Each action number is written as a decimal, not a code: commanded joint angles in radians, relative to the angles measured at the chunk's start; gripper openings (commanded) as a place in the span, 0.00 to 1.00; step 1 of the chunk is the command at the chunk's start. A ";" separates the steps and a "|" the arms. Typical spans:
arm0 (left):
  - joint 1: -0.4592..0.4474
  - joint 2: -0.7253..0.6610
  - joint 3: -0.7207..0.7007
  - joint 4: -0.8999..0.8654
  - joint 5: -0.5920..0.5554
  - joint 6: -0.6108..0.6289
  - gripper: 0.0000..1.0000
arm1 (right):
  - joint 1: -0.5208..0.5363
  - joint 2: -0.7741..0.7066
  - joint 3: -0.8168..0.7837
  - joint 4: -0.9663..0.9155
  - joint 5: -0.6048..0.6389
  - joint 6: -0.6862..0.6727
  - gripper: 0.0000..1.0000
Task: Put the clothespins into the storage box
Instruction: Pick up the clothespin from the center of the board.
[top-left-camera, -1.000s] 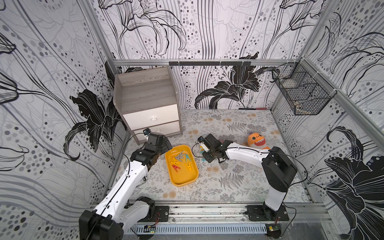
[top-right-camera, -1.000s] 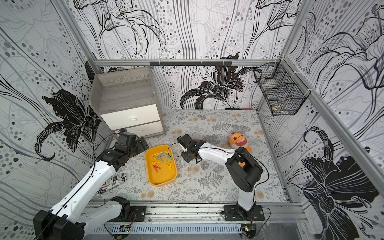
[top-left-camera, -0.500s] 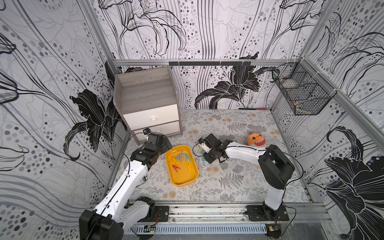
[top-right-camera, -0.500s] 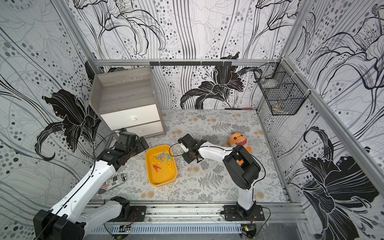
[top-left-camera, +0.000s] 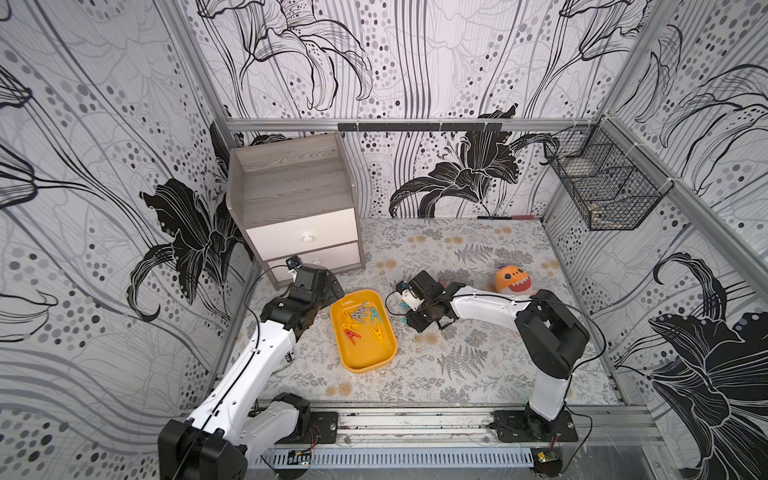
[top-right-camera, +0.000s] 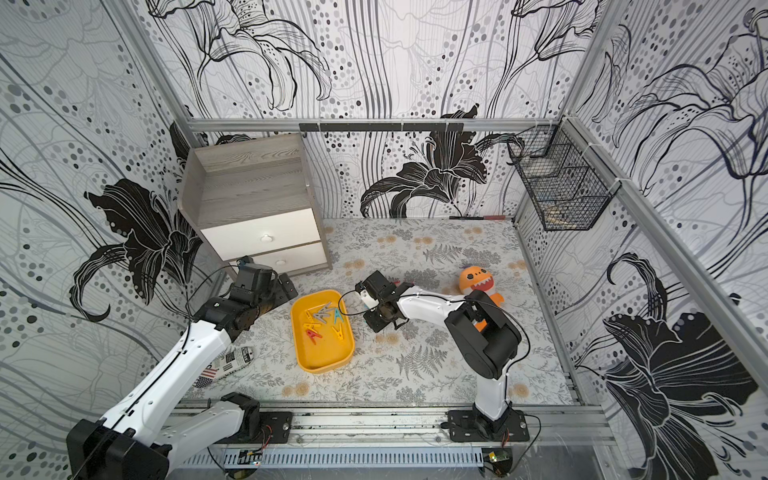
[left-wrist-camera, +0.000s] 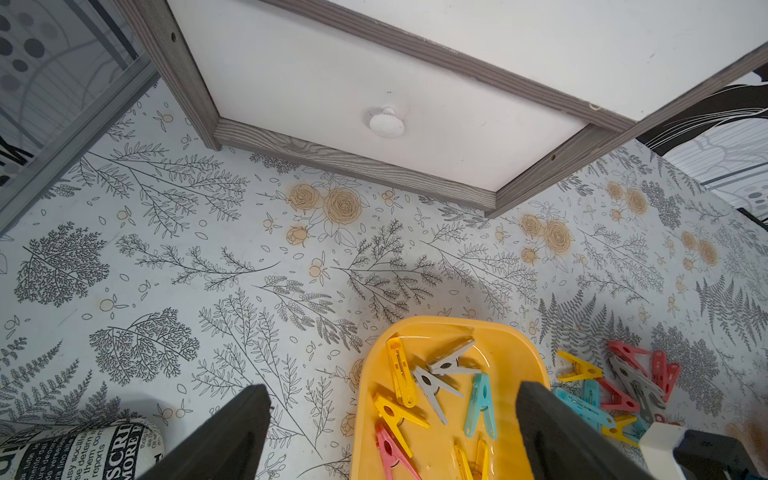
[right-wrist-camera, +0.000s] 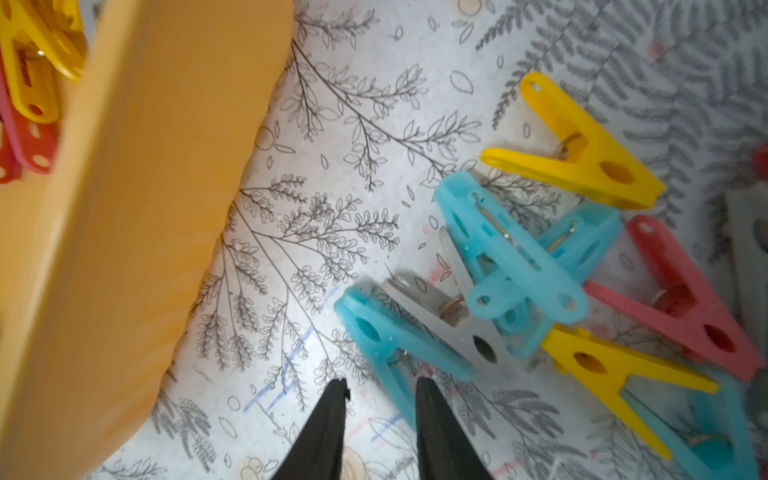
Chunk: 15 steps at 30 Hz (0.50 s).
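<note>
The yellow-orange storage box (top-left-camera: 371, 354) (top-right-camera: 329, 354) (left-wrist-camera: 457, 323) (right-wrist-camera: 145, 166) lies on the floral mat between the arms. Several clothespins (top-left-camera: 359, 320) (top-right-camera: 324, 321) (left-wrist-camera: 436, 386) lie in it. A loose pile of clothespins (left-wrist-camera: 623, 382) (right-wrist-camera: 519, 270) lies just right of the box, mostly hidden under my right arm in both top views. My right gripper (right-wrist-camera: 380, 390) (top-left-camera: 409, 309) is low over that pile. Its jaws stand narrow around one leg of a teal clothespin (right-wrist-camera: 395, 345), which touches one finger only. My left gripper (left-wrist-camera: 392, 411) (top-left-camera: 328, 291) hangs wide open and empty over the box's far end.
A grey wood cabinet (top-left-camera: 299, 203) (left-wrist-camera: 374, 83) stands at the back left, close behind the left gripper. An orange plush toy (top-left-camera: 513, 280) sits right of the pile. A newsprint-patterned roll (top-right-camera: 232, 361) (left-wrist-camera: 79, 449) lies by the left arm. A wire basket (top-left-camera: 602, 195) hangs on the right wall.
The right gripper's jaws have narrowed over the pile and the right arm has shifted slightly. The left arm has not moved.
</note>
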 joint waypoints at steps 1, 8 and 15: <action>0.006 -0.002 0.018 0.008 -0.017 0.011 0.97 | 0.002 -0.035 -0.022 -0.001 -0.021 0.016 0.33; 0.005 -0.004 0.013 0.010 -0.016 0.011 0.97 | 0.002 -0.030 -0.019 -0.007 0.001 -0.011 0.36; 0.005 -0.005 0.012 0.011 -0.016 0.012 0.97 | 0.002 0.008 -0.002 -0.007 -0.006 -0.021 0.24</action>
